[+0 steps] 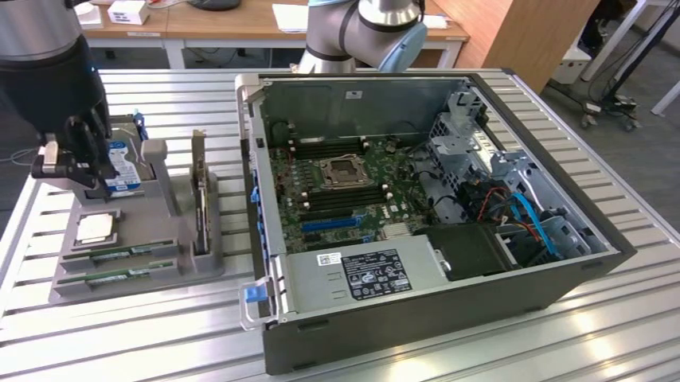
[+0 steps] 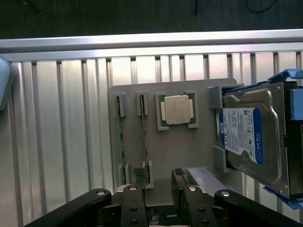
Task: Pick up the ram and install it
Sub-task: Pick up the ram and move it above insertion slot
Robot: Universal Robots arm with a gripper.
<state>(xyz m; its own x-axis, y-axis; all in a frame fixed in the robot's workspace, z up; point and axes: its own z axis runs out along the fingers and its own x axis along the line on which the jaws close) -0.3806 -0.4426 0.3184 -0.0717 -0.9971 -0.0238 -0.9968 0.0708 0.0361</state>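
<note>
Two green ram sticks [image 1: 119, 254] [image 1: 115, 276] lie on edge in slots at the near end of a grey holder [image 1: 159, 274]. In the wrist view they appear edge-on as thin strips [image 2: 119, 137] [image 2: 144, 137]. My gripper [image 1: 75, 169] hangs above the holder's far end, beside the hard drive [image 1: 126, 169]. It is open [image 2: 159, 178] with nothing between its fingers [image 2: 179, 176], and its fingertips are well above the holder. The open computer case [image 1: 595, 263] shows the motherboard [image 1: 318, 207] with dark memory slots around the processor socket [image 1: 342, 169].
The holder also carries a square processor chip [image 2: 176, 109] and an upright dark expansion card [image 1: 199, 191]. The silver hard drive [image 2: 251, 137] stands in a blue bracket. A ribbed metal table [image 1: 595, 334] lies under everything. The arm's base [image 1: 367, 32] rises behind the case.
</note>
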